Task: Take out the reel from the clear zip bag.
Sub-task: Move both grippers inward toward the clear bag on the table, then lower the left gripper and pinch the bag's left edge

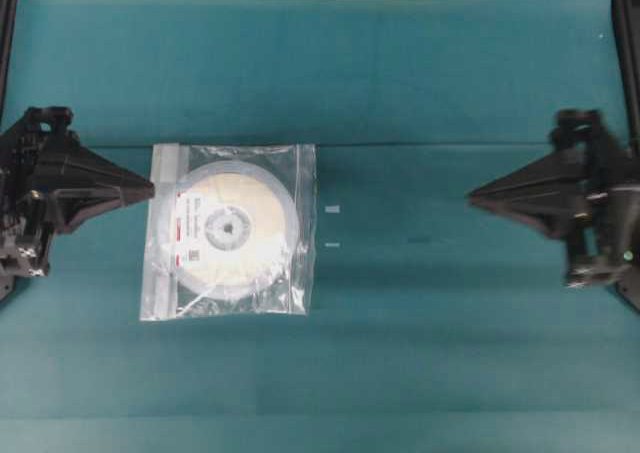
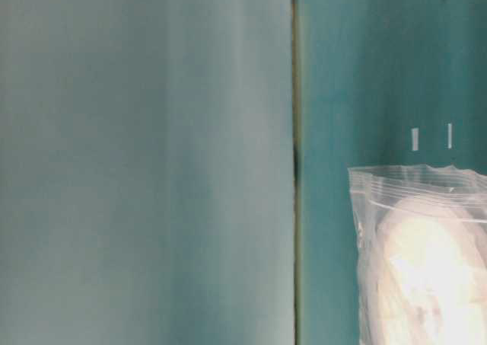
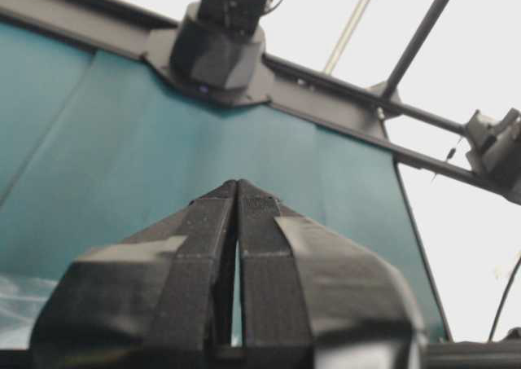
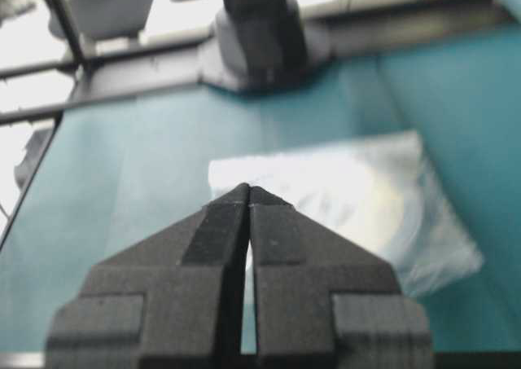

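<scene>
Left tool (image 1: 150, 186) and right tool (image 1: 472, 197) closed, empty (both pointed inward).

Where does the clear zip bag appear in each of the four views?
Overhead: the clear zip bag lies left of centre, zip strip toward the left gripper.
Table-level: lower right corner, cut by the edge.
Left wrist: only a crinkly sliver at the lower left edge, probably the bag.
Right wrist: centre right, beyond the right gripper.
Shared landmark: the reel inside the bag, overhead and right wrist.
</scene>
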`<action>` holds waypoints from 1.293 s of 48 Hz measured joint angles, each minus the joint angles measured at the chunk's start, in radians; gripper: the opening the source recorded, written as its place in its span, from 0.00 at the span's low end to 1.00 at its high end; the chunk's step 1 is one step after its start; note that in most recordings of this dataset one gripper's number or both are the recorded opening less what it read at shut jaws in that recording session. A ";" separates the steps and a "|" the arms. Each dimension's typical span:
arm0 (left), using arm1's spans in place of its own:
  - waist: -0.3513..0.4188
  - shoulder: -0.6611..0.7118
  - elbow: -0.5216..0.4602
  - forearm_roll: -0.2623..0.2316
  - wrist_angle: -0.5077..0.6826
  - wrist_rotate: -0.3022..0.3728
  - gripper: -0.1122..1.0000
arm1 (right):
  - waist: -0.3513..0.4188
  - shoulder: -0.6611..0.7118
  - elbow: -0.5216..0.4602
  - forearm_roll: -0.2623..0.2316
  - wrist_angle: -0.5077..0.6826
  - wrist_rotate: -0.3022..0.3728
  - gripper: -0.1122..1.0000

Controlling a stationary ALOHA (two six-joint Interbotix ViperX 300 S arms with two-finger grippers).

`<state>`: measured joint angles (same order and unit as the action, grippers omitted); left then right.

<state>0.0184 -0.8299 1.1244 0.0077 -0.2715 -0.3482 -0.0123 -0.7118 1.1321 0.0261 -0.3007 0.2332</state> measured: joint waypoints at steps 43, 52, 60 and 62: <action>0.129 0.161 0.110 0.000 0.156 -0.557 0.09 | -0.123 0.565 -0.336 0.005 0.189 0.436 0.16; 0.149 0.206 0.133 0.000 0.156 -0.568 0.09 | -0.123 0.569 -0.341 0.005 0.206 0.469 0.34; 0.149 0.218 0.141 0.000 0.130 -0.568 0.11 | -0.123 0.569 -0.341 0.005 0.210 0.494 0.63; 0.147 0.219 0.143 0.000 0.121 -0.569 0.13 | -0.123 0.569 -0.341 0.005 0.210 0.495 0.69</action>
<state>0.1657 -0.6105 1.2671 0.0077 -0.1503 -0.9173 -0.1350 -0.1427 0.7915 0.0307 -0.0905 0.7286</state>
